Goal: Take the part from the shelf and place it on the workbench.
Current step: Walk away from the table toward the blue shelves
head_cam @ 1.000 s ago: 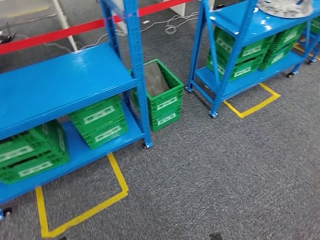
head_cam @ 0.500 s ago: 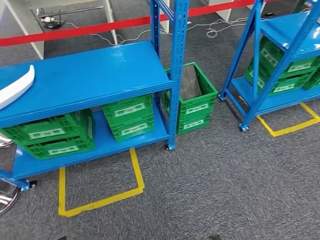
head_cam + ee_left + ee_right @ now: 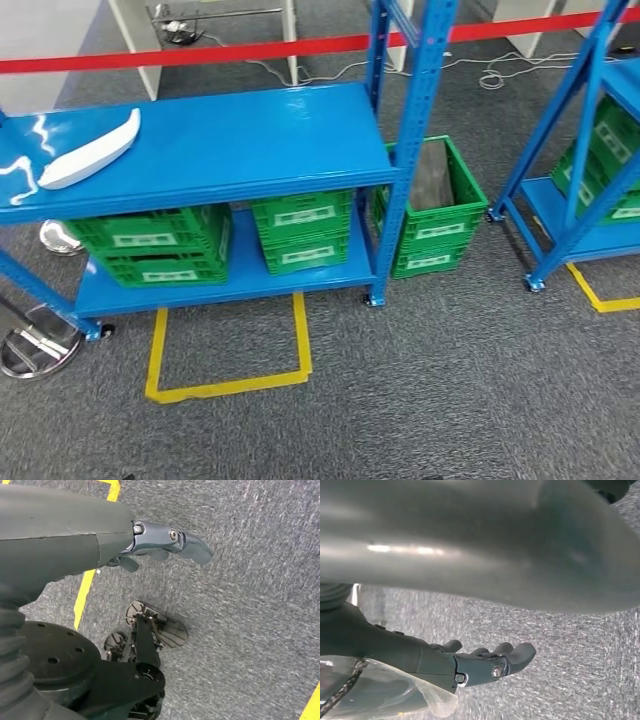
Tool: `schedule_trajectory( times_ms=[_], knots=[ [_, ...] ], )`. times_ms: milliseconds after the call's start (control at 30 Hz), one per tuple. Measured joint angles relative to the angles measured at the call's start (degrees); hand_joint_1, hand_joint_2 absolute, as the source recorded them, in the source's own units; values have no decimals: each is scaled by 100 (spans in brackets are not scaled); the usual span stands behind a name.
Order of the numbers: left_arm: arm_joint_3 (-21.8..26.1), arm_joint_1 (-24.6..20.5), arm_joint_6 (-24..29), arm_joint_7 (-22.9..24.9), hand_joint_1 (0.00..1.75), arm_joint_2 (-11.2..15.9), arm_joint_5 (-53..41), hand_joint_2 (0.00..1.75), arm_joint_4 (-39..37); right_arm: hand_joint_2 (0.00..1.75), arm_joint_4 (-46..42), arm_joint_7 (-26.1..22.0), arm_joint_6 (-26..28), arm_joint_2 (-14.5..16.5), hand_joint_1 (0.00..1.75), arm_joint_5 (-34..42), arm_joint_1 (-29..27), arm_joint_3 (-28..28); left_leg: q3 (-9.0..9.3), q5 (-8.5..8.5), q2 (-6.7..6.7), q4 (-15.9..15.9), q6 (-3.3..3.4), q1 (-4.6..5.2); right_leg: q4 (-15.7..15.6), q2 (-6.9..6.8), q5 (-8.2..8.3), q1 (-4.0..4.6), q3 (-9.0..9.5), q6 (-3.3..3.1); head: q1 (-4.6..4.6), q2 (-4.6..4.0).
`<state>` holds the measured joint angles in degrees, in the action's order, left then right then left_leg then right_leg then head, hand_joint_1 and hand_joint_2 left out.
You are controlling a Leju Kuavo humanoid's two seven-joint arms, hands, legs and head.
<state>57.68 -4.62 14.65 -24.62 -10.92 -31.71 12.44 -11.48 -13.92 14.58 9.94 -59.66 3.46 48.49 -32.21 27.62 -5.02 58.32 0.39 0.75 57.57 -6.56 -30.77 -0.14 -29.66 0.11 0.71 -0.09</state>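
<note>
Lying on blue shelf point(image 3: 226, 150) (grey carpet point(image 3: 453, 380) below): white part point(image 3: 90, 152); both hands empty, fingers apart.

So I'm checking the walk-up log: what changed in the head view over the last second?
The whole picture shifted, so the camera turned; the things did not move. The blue shelf now sits left of centre, and the white part on its top board has come into view. The green crates stayed put. Both hands, left hand and right hand, hang over carpet, holding nothing.
</note>
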Motion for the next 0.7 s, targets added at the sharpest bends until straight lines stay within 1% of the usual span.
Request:
schedule_trajectory(
  times_ms=[33,67,100,133,167,200,233,267,300,333,367,400,433,467,500,533,567,600,633,667,700],
  knots=[
    [-1,2,-2,11,0,-2,-10,175,0,0,1,34,-5,-1,0,-29,8,-4,-13,-5,57,-25,21,6,-8,-71,-10,11,15,28,2,0],
    [-1,14,-4,22,0,-3,-19,175,0,0,1,76,-15,-2,0,-61,18,-12,-10,-22,127,-47,49,-12,-14,-98,-26,5,20,57,3,0],
    [-1,24,-8,32,0,-3,-27,175,0,0,1,110,-27,-2,0,-94,24,-23,-2,-40,193,-71,81,-31,27,-17,-78,-3,10,87,-6,0],
    [0,24,-12,38,0,-3,-38,175,0,0,1,137,-38,-2,0,-123,24,-36,4,-62,267,-96,117,-52,181,136,-186,-14,-53,116,-23,0],
    [1,16,-16,41,0,-3,-51,175,0,0,2,157,-47,-2,0,-147,18,-47,11,-81,338,-112,146,-73,457,330,-346,-30,-184,140,-42,0],
    [0,5,-21,44,0,-3,-62,175,0,0,3,171,-52,-2,0,-164,6,-55,0,-90,413,-112,163,-76,843,504,-530,-37,-361,154,-63,0],
    [0,-2,-26,47,0,-3,-70,175,0,0,5,182,-55,-2,0,-177,-7,-65,-8,-96,496,-111,174,-78,1246,592,-684,-44,-566,166,-72,0],
    [0,-3,-29,51,0,-3,-73,175,0,0,6,188,-53,-2,0,-191,-22,-78,-10,-98,582,-109,176,-78,1521,625,-740,-48,-724,174,-73,0],
    [0,-1,-31,57,0,-3,-74,175,0,0,7,191,-44,-2,0,-201,-36,-92,-7,-97,669,-107,174,-79,1606,638,-687,-50,-800,178,-74,0],
    [1,1,-31,64,0,-3,-74,175,0,0,7,184,-30,-2,0,-201,-43,-106,1,-96,756,-104,170,-80,1461,650,-521,-53,-768,177,-74,0],
    [1,-1,-34,69,0,-3,-74,175,0,0,7,171,-14,-2,0,-199,-46,-115,12,-93,839,-101,160,-82,1117,693,-282,-61,-640,171,-74,0],
    [1,-6,-39,72,0,-4,-74,175,0,0,8,155,-1,-2,0,-191,-46,-120,15,-88,911,-97,141,-84,724,836,-79,-78,-478,161,-77,0],
    [1,-19,-44,74,0,-4,-74,175,0,0,9,140,7,-2,0,-179,-45,-123,6,-80,983,-79,115,-79,373,993,61,-100,-328,150,-73,0],
    [1,-32,-51,77,0,-5,-74,175,0,0,10,131,9,-3,0,-167,-42,-124,-15,-82,1048,-66,76,-80,148,1123,130,-113,-225,134,-73,0],
    [0,-44,-55,82,0,-5,-75,175,0,0,11,139,11,-4,0,-148,-36,-123,-42,-89,1110,-55,33,-84,61,1207,129,-117,-181,112,-71,0],
    [-1,-52,-57,91,0,-6,-79,175,0,0,11,166,11,-6,0,-119,-26,-122,-64,-100,1172,-50,-10,-92,40,1178,127,-110,-165,85,-71,0],
    [-1,-52,-58,103,0,-5,-86,175,0,0,11,206,7,-8,0,-80,-10,-121,-79,-107,1207,-51,-47,-108,36,1112,139,-109,-156,48,-74,0],
    [-2,-52,-58,115,0,-5,-96,175,0,44,11,253,-1,-9,0,-26,5,-116,-99,-73,1149,-7,-78,-106,21,1053,149,-112,-143,13,-65,0],
    [-2,-58,-58,124,0,-6,-106,175,0,87,11,286,-19,-9,0,39,17,-107,-155,15,1032,121,-105,-101,4,989,157,-119,-129,-21,-49,0],
    [-2,-73,-61,130,0,-7,-114,175,0,131,11,301,-46,-10,0,111,24,-87,-270,169,876,378,-130,-96,-10,920,161,-124,-115,-50,-33,0],
    [-2,-89,-66,131,0,-10,-119,175,0,175,11,294,-78,-10,0,180,23,-60,-432,357,718,731,-153,-91,-11,856,154,-115,-110,-69,-18,0]
  ],
)
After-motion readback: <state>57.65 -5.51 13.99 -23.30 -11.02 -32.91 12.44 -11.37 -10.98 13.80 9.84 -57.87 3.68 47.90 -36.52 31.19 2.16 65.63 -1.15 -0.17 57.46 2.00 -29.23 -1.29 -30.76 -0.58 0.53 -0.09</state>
